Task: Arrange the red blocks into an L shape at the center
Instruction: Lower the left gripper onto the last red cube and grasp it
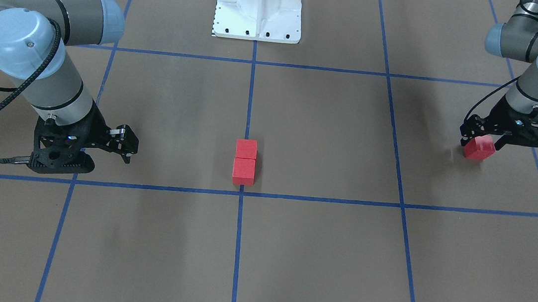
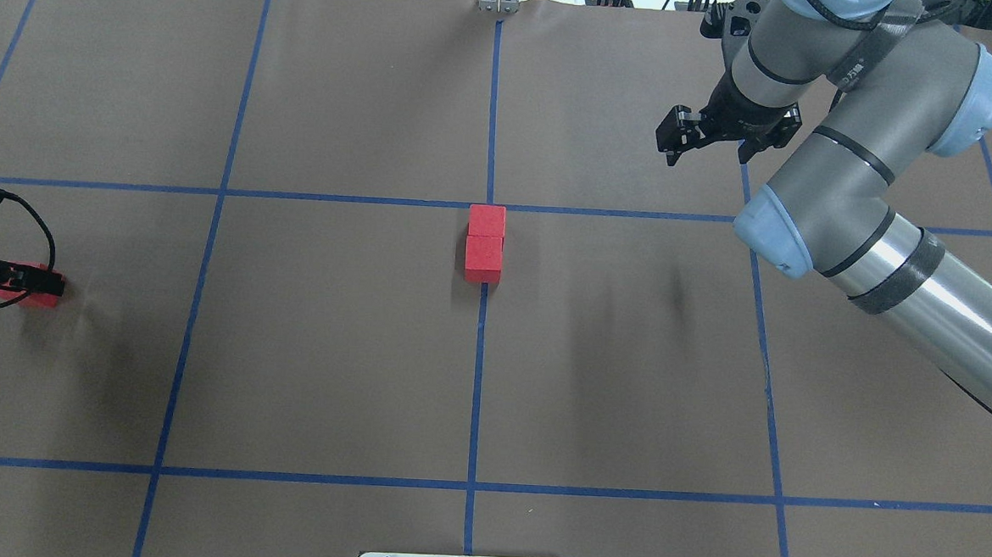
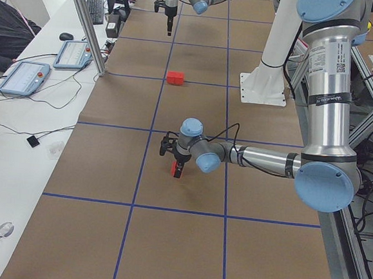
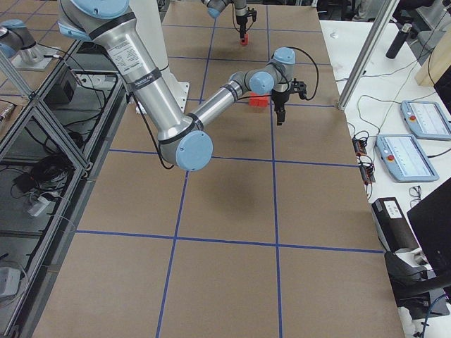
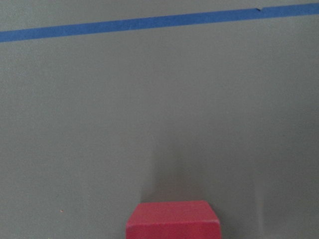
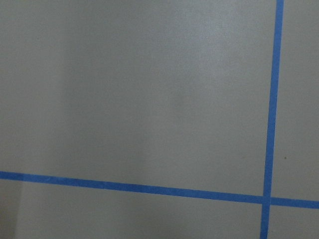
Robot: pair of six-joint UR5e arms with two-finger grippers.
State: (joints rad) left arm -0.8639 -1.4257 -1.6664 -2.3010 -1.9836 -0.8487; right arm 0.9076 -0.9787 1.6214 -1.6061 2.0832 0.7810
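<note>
Two red blocks (image 1: 246, 149) (image 1: 244, 171) touch in a short line on the centre grid line; they also show in the overhead view (image 2: 487, 222) (image 2: 484, 258). The third red block (image 1: 479, 147) is far out on the robot's left side, slightly turned, between the fingers of my left gripper (image 1: 482, 141), which is open a little above the table. It also shows in the overhead view (image 2: 27, 284) and at the bottom of the left wrist view (image 5: 172, 220). My right gripper (image 2: 706, 154) is open and empty, raised over the table on the robot's right side (image 1: 121, 153).
The white robot base (image 1: 258, 20) stands on the centre line behind the pair. Blue tape lines (image 6: 271, 99) mark a grid on the brown table cover. Tablets (image 3: 24, 78) and cables lie on the white bench past the far edge.
</note>
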